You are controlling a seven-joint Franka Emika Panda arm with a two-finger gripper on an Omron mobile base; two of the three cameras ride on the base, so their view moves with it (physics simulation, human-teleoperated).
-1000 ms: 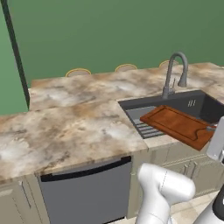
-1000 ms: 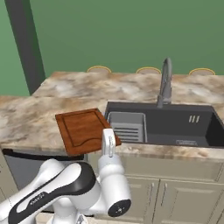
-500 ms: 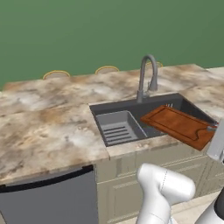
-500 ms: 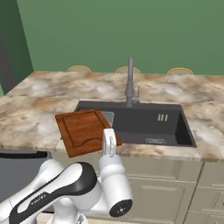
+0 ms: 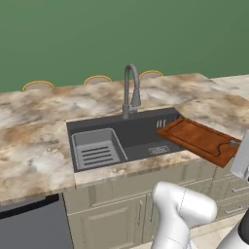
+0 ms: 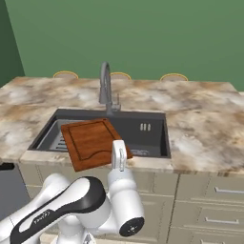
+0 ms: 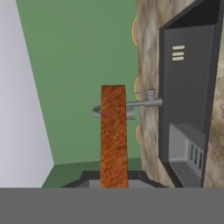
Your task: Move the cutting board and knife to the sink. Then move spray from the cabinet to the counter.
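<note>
My gripper (image 6: 117, 151) is shut on the near edge of the cutting board (image 6: 90, 141), a reddish-brown wooden board with a grooved border. I hold the cutting board (image 5: 198, 139) roughly level, above the front of the dark grey sink (image 5: 141, 127). In the hand view the cutting board (image 7: 113, 131) runs edge-on straight out from my gripper (image 7: 113, 183), with the sink (image 7: 188, 87) to its right. The marbled counter (image 6: 205, 128) surrounds the sink (image 6: 143, 120). The knife and the spray are out of view.
A grey curved faucet (image 5: 130, 90) stands behind the basin, and a ridged insert (image 5: 97, 148) fills the sink's left part. Beige drawers (image 6: 219, 200) sit under the counter, a dark dishwasher front (image 5: 29, 228) at the left. Yellow-rimmed round things (image 5: 38, 85) line the counter's back edge.
The whole scene has slid left in both base views: the base has driven right along the counter. The board stays in my grip and now stands in front of the sink.
</note>
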